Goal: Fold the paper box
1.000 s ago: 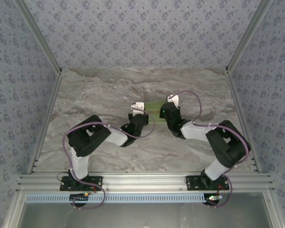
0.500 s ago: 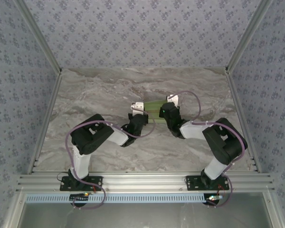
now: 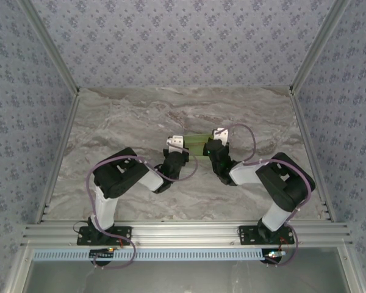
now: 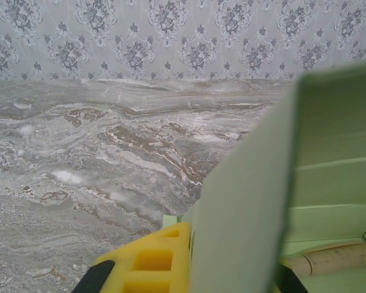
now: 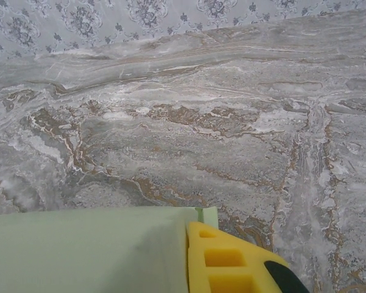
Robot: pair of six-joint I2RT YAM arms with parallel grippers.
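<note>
The paper box (image 3: 198, 143) is pale green card, held up over the middle of the marble table between both grippers. My left gripper (image 3: 175, 144) is shut on its left end, and my right gripper (image 3: 218, 135) is shut on its right end. In the left wrist view a card panel (image 4: 256, 213) stands upright against the yellow finger (image 4: 152, 262) of the left gripper (image 4: 195, 250), with folded inner panels to the right. In the right wrist view the card (image 5: 85, 250) lies flush against the yellow finger (image 5: 226, 262) of the right gripper (image 5: 187, 256). The other finger of each gripper is hidden by card.
A thin tan stick (image 4: 335, 257) lies inside the folded card at the lower right of the left wrist view. Patterned walls and metal frame rails (image 3: 61, 146) enclose the table (image 3: 122, 116) on three sides. Bare marble stretches beyond the box.
Both grippers have drawn slightly toward the near edge, carrying the paper box with them. The right arm's elbow has swung left.
</note>
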